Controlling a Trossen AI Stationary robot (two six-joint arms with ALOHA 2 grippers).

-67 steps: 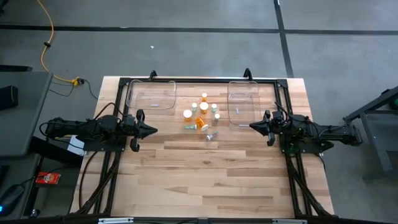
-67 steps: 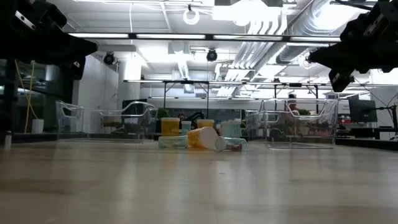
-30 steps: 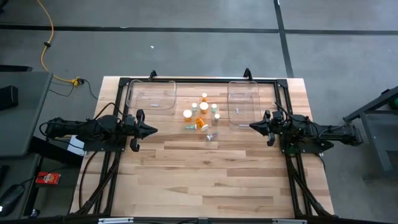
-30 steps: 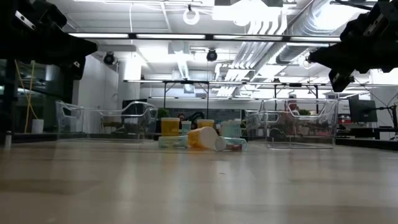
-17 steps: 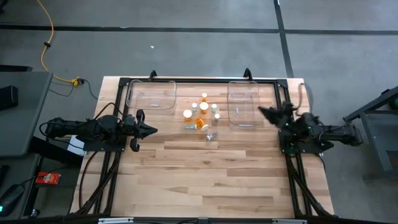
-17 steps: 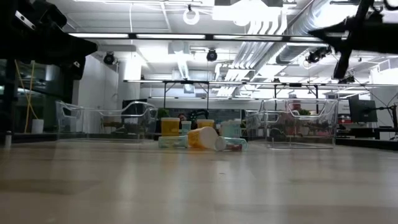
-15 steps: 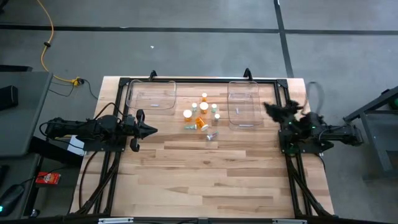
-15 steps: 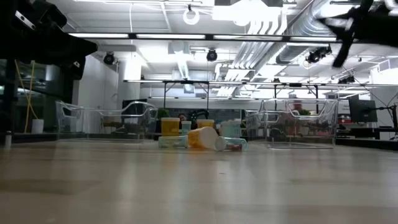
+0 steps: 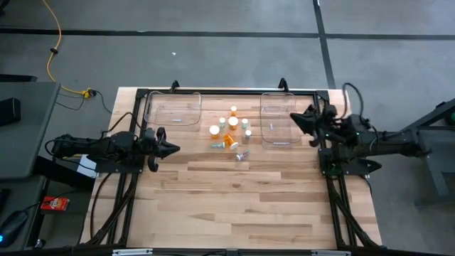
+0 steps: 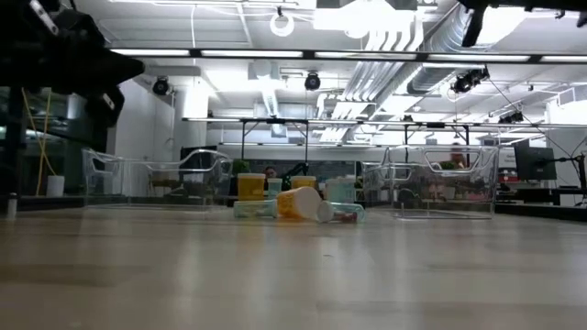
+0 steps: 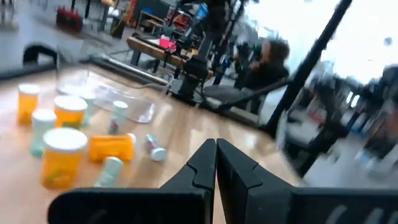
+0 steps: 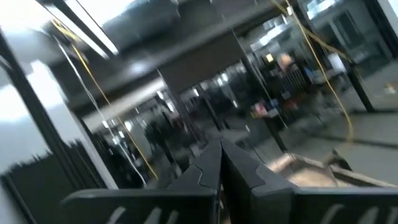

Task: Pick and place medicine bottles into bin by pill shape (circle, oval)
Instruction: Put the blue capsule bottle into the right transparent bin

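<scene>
Two clear bins (image 9: 173, 109) flanking bottles (image 9: 229, 131)

Pale wood-plank table (image 9: 234, 199), striped light and tan. Medicine bottles (image 9: 229, 133): orange or pale clear bodies, white caps. Two clear colourless bins (image 9: 173, 110) (image 9: 279, 119). Black arms, black left tool (image 9: 173, 148) and right tool (image 9: 293, 118). Grey floor (image 9: 213, 64), yellow cable (image 9: 50, 50).

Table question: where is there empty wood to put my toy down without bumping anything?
The whole near half of the table, between the two arm frames, is bare. So is the strip between the left bin and the medicine bottles. It is crowded between the bottles and the right bin.
</scene>
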